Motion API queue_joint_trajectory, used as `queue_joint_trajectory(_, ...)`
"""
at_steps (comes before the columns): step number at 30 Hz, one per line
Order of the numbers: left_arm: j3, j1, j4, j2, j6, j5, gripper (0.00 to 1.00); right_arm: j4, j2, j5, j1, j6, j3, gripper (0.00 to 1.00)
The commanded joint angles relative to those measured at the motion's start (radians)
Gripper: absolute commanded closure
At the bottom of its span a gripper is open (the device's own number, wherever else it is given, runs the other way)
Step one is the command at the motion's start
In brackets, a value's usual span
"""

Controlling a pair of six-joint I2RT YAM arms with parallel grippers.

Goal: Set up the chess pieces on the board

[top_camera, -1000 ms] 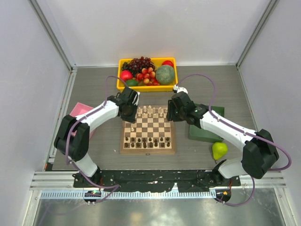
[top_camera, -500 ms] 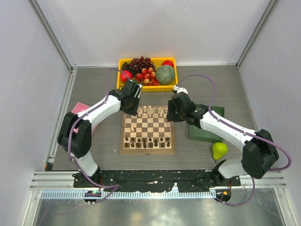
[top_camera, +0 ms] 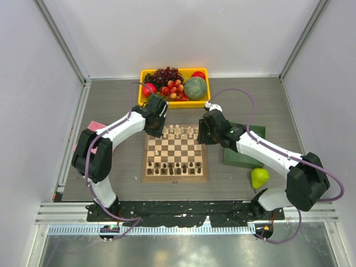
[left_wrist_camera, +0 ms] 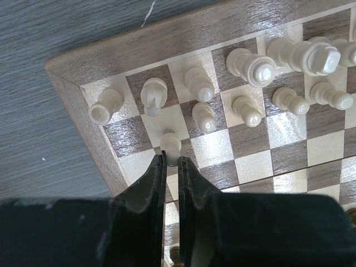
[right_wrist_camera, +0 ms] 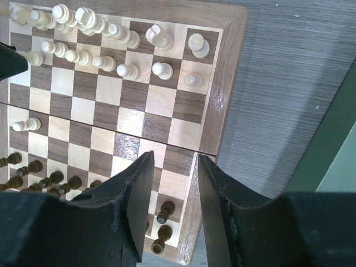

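The board (top_camera: 174,177) lies between my arms. Cream chess pieces (top_camera: 177,132) fill its far rows and dark chess pieces (top_camera: 177,166) its near rows. One cream pawn (top_camera: 157,153) stands alone on the left side. My left gripper (top_camera: 156,131) is over the far-left corner. In the left wrist view it (left_wrist_camera: 171,158) is shut on a cream pawn (left_wrist_camera: 171,144) just above a square one in from the left border (left_wrist_camera: 83,61). My right gripper (top_camera: 202,136) is open and empty over the board's right edge. In the right wrist view it (right_wrist_camera: 174,158) hangs above dark pawns (right_wrist_camera: 166,211).
A yellow tray (top_camera: 146,74) of fruit stands just behind the board. A green tray (top_camera: 238,159) and a pear (top_camera: 259,177) are to the right. A pink tray (top_camera: 95,129) is to the left, behind my left arm.
My left gripper has moved slightly farther back near the board's far-left corner. The right arm has hardly moved.
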Motion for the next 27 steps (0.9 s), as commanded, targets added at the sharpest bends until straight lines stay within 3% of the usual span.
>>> queue_joint_trajectory(1, 0.001, -0.001, 0.032, 0.005, 0.005, -0.024, 0.98, 0.032, -0.003, 0.006, 0.003, -0.01, 0.011, 0.56)
queue_joint_trajectory(27, -0.008, -0.001, 0.062, 0.034, -0.021, -0.047, 0.95, 0.032, 0.014, -0.005, 0.002, -0.01, 0.025, 0.57)
